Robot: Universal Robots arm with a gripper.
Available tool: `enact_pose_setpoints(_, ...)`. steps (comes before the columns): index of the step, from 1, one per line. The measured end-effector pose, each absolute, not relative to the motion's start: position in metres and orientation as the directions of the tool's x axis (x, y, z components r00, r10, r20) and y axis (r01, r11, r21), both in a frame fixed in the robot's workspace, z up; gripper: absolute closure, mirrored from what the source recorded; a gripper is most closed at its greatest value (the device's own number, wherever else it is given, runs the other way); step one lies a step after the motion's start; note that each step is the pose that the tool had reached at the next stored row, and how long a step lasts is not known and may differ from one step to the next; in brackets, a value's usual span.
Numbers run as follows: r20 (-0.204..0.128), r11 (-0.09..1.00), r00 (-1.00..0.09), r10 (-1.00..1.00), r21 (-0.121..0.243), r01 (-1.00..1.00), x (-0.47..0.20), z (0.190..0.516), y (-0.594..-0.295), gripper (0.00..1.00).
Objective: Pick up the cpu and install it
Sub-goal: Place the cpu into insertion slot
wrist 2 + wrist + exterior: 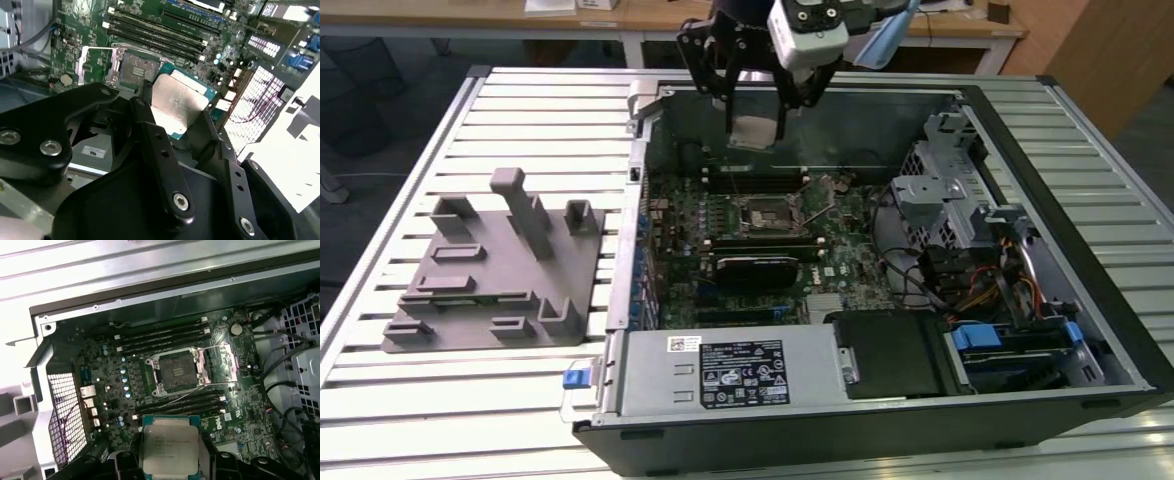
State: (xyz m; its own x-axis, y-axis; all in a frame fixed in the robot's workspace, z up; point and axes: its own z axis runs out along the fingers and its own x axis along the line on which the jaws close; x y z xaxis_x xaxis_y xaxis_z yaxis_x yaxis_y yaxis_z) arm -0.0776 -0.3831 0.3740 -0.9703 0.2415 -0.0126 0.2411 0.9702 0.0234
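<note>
Hand (755, 122): black, two-fingered, narrowed onto the cpu (753, 135); one of its fingers (146, 116) presses on each of two opposite edges.

Cpu: flat square chip with a silver metal top and a thin green border; held in the air over the far part of the open computer case (1110, 335), above the motherboard (678, 215); apart from the socket (763, 212), not seated in it. In the first wrist view the metal top carries a few lines of small grey print.

Socket: square, dark centre, uncovered; in the first wrist view its metal frame (220, 362) lies flipped open just beside it.

Memory slots (160, 335): long black rows on either side of the socket.

Black card (754, 268): stands on the motherboard, nearer the camera than the socket in the exterior view.

Grey metal box (654, 375): at the near end of the case; a small white label (678, 345) and a larger black one (747, 378) are stuck on top, both covered in fine print and symbols; a blue clip (576, 378) sits at its outer corner.

Drive cage (941, 190): bare metal, on the exterior view's right, with loose cables below it.

Grey plastic fixture (494, 270): upright blocks on a flat base, lying on the slatted worktop (520, 110) at the exterior view's left, well apart from the hand.
</note>
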Motion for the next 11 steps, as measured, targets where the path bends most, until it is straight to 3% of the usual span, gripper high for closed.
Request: enact_pose_setpoints(11, -0.013, 0.923, -0.923, 0.383, 0.023, 0.383, -0.0776, 0.3724, -0.3831, 0.47)
